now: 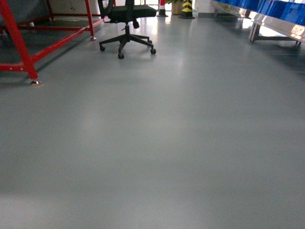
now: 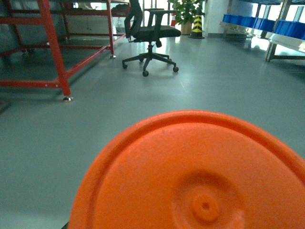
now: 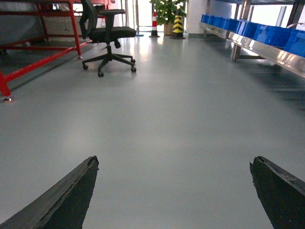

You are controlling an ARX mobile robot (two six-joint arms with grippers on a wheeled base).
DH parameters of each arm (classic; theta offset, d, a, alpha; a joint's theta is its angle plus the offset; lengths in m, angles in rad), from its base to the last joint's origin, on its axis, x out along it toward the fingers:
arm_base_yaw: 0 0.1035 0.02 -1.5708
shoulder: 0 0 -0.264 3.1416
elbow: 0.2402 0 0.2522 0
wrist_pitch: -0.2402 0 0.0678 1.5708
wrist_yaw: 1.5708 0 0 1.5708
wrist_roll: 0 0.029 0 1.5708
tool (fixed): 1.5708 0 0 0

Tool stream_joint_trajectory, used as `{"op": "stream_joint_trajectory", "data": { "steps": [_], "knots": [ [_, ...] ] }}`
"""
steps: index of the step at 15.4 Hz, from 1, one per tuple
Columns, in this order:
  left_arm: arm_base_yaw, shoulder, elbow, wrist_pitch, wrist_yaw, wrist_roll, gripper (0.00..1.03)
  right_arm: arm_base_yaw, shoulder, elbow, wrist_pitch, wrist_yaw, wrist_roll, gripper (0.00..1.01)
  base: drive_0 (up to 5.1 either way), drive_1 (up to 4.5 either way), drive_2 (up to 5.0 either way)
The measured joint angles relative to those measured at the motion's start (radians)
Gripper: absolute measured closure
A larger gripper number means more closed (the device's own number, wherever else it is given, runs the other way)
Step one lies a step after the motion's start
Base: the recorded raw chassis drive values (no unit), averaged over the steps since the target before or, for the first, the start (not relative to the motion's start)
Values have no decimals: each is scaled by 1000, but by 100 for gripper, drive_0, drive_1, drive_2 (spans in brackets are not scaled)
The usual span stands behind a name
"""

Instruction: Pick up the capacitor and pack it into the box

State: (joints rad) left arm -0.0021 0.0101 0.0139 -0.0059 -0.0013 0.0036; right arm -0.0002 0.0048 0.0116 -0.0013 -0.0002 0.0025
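Grey floor (image 1: 157, 143) holds one black office chair (image 1: 126, 21) far left. Only the left wrist view shows one orange disc (image 2: 195, 176), hiding the left gripper. Right gripper (image 3: 174, 191) fingers spread apart. Blue boxes visible on right shelves.

Dim, soft frames; window glare streaks floor (image 1: 157, 28).
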Motion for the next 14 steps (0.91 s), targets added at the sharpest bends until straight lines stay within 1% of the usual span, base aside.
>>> {"op": "stream_joint_trajectory", "data": {
  "steps": [14],
  "knots": [
    [0,0,0,-2,-2,0,61,0,0,0,-2,0,0,3,-498,242,242]
  ]
}}
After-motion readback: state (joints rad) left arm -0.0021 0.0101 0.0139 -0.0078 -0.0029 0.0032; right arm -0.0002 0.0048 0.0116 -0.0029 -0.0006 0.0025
